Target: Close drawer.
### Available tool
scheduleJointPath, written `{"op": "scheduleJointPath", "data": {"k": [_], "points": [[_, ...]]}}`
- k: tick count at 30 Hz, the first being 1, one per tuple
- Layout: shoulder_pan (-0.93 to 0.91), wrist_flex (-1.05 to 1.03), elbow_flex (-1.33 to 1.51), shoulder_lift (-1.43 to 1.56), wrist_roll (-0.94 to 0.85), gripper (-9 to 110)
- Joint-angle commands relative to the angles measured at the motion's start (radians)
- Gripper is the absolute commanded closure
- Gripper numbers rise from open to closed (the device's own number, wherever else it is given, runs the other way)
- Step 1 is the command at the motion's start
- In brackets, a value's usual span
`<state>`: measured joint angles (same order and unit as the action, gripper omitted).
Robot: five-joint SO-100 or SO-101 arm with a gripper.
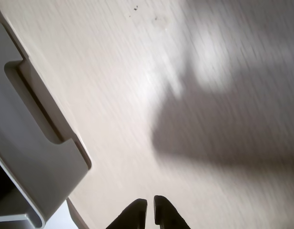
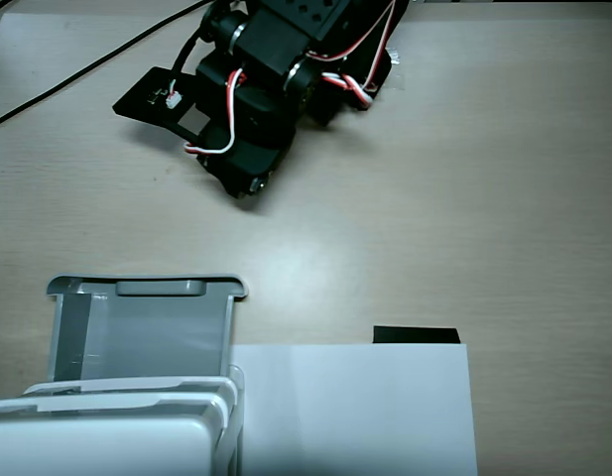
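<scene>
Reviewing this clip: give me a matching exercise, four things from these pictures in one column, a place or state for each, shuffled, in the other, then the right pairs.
Things:
1. drawer
2. gripper
3. sheet of paper
4. black cable

Places or states:
A. flat on the table, right of the cabinet in the fixed view
B. pulled out, front rim towards the arm
C. fingers nearly together, holding nothing
D. across the table's top left corner in the fixed view

Pairs: 1-B, 2-C, 3-A, 4-D
</scene>
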<state>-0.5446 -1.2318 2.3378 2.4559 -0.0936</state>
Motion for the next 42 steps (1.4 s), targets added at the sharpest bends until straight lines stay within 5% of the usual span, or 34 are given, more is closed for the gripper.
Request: {"op": "scheduleJointPath", "data": {"k": [1, 16, 28, 42], "points": [[-0.002, -0.006, -0.021, 0.02, -0.006, 101], [-0.008, -0.003, 0.06, 0.149, -0.043, 101], [-0.106, 0.265, 0.199, 0.181, -0.341, 101], [-0.002, 0.538, -0.049, -0.371, -0.331, 101]]}}
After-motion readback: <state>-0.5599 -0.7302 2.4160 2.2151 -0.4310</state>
